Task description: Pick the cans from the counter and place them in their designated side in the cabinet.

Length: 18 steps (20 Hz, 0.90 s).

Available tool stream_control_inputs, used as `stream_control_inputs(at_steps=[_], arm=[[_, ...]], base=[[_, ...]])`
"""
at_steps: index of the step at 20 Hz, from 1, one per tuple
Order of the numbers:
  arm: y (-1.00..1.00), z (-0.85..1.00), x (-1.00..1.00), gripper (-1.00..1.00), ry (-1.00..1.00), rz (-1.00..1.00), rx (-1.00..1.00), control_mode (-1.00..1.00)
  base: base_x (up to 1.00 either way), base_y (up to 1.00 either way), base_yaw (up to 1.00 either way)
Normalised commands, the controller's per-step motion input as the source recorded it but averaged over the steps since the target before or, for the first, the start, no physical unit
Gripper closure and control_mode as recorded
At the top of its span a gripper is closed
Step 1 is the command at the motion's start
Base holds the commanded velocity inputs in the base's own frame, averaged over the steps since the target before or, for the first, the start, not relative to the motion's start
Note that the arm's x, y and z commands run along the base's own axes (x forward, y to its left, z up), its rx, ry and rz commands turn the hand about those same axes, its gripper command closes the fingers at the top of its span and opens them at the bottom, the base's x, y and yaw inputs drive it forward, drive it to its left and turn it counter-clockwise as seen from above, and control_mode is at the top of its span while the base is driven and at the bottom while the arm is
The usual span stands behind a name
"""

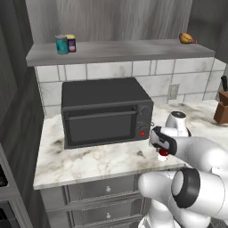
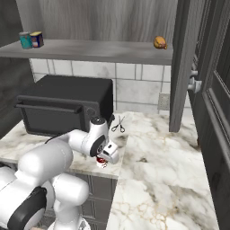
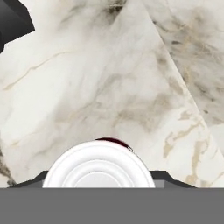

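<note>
A: The tool [image 1: 163,154] is hanging low over the front edge of the desk [image 1: 89,160], and the red can [image 1: 163,154] is sitting right under it, just peeking out below the hand.

B: From the right base view I'm seeing the same red can [image 2: 102,162] tucked beneath the tool [image 2: 103,161], standing upright on the desk [image 2: 157,152]. Past the tool, a pair of scissors [image 2: 118,124] is lying by the microwave [image 2: 63,110].

A: The hand view is giving us the can's white ringed top [image 3: 98,168] dead centre between the fingers, a sliver of red rim behind it. Whether the jaws are actually pressing on it, I cannot tell; the fingers are barely showing.

B: Up above the tool and far to its left, on the cabinet shelf [image 1: 120,51], the yellow-topped can [image 1: 71,43] is standing beside a teal can [image 1: 61,45].

A: And the brown-orange food item [image 2: 160,42] is sitting at the shelf's other end.
</note>
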Motion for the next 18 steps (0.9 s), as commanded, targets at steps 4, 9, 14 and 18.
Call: stream_control_inputs(at_steps=[4,9,14,18], arm=[[-0.05,-0.01,0.00,1.00,0.00,0.00,0.00,-1.00],[-0.04,0.10,-0.01,1.00,-0.04,0.00,0.03,-1.00],[-0.04,0.22,-0.04,1.00,-0.08,0.00,0.02,-1.00],[-0.02,0.26,-0.08,1.00,-0.12,0.02,0.01,-1.00]], base=[[0.00,0.00,0.00],[0.00,0.00,0.00],[0.00,0.00,0.00],[0.00,0.00,0.00]])
